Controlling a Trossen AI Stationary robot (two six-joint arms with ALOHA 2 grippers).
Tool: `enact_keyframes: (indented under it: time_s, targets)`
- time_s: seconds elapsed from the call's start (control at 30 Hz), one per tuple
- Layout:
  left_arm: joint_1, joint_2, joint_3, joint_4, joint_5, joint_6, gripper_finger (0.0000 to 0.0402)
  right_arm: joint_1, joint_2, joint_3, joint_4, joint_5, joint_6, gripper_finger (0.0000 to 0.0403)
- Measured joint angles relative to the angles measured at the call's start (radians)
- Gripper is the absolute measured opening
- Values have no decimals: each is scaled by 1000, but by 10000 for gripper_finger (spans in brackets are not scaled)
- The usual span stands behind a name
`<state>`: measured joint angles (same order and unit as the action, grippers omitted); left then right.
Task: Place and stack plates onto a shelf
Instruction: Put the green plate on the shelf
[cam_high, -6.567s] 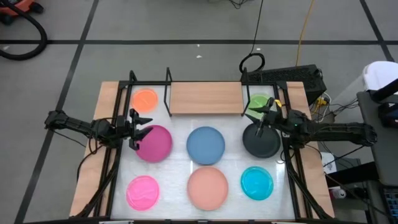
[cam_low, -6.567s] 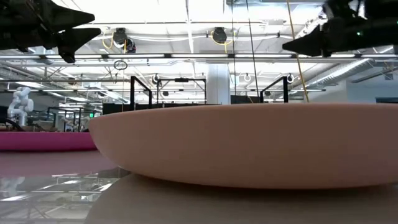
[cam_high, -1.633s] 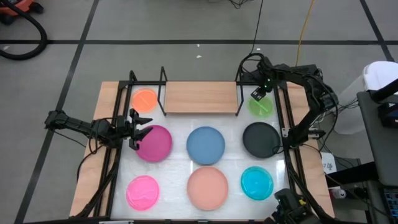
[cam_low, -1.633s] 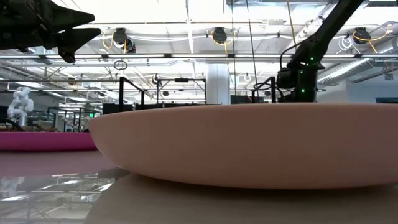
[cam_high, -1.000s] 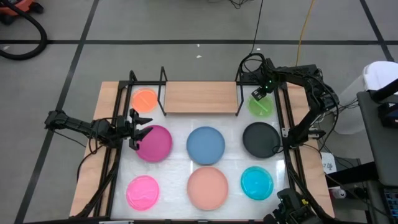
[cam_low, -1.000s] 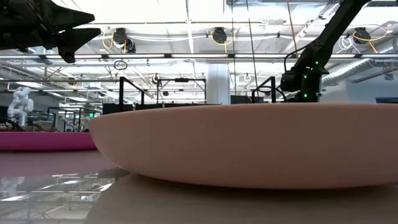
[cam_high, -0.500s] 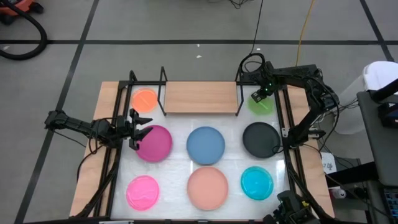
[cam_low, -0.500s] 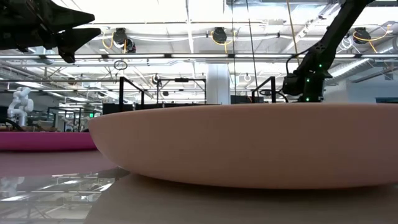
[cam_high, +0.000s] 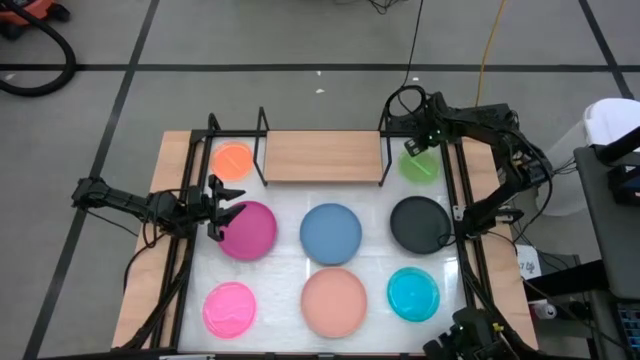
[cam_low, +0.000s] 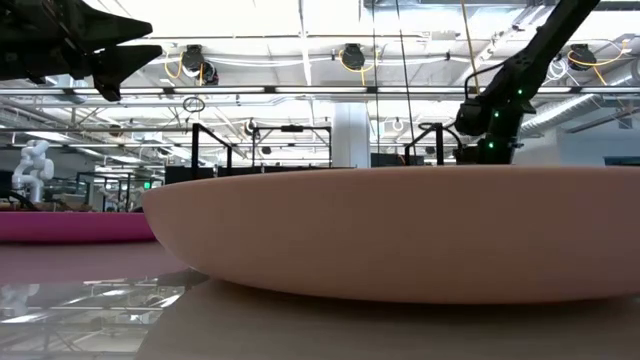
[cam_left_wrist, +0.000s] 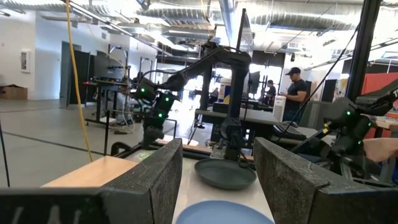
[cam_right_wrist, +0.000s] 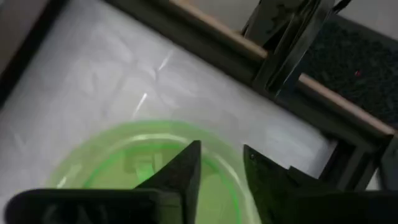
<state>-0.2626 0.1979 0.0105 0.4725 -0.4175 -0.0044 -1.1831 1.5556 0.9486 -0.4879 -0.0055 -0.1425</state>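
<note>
Eight plates lie flat on the white table: orange (cam_high: 234, 160), green (cam_high: 422, 168), magenta (cam_high: 250, 230), blue (cam_high: 331, 233), black (cam_high: 420, 224), pink (cam_high: 230, 307), salmon (cam_high: 334, 301) and cyan (cam_high: 413, 294). The wooden shelf (cam_high: 325, 157) stands at the far edge between the orange and green plates. My right gripper (cam_high: 410, 148) points down over the green plate's far rim, its fingers a narrow gap apart (cam_right_wrist: 222, 162). My left gripper (cam_high: 228, 210) is open and empty above the magenta plate's left edge. My right gripper's fingers (cam_right_wrist: 186, 171) stand on either side of the green plate's far rim (cam_right_wrist: 231, 186), one over the plate's inside and one outside, coming from above. I cannot tell whether they touch it. The plate lies flat on the table.
Black metal uprights (cam_high: 385, 150) stand at the shelf's ends, close to my right gripper. Dark frame rails (cam_high: 465, 230) run along the table's left and right sides. In the left wrist view a person (cam_left_wrist: 297, 87) stands in the room beyond the table.
My right gripper has moved a long way, from above the black plate down to the green plate's far rim. The plates have stayed where they were.
</note>
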Motion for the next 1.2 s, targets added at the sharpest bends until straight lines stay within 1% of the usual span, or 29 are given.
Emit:
enact_keyframes:
  time_s: [0.2,0.33,0.4,0.6,0.73,0.83,0.9,1.0,1.13,1.2]
  targets:
    - [0,0,0,0,0,0,202,0,16,54,-18,-52,5,183]
    - [0,0,0,0,0,0,202,0,57,119,-103,-70,-14,208]
    - [0,0,0,0,0,0,202,5,87,158,-161,-100,-37,212]
    - [0,0,0,0,0,0,202,39,158,240,-247,-101,-144,209]
    - [0,0,0,0,0,0,202,56,186,244,-266,-99,-289,209]
    - [0,0,0,0,0,0,202,74,208,244,-271,-93,-368,208]
    - [0,0,0,0,0,0,202,95,217,244,-272,-54,-412,208]
    - [0,0,0,0,0,0,202,119,233,245,-279,0,-443,208]
    - [0,0,0,0,0,0,202,133,243,245,-297,8,-462,208]
    - [0,0,0,0,0,0,202,138,242,245,-286,28,-426,208]
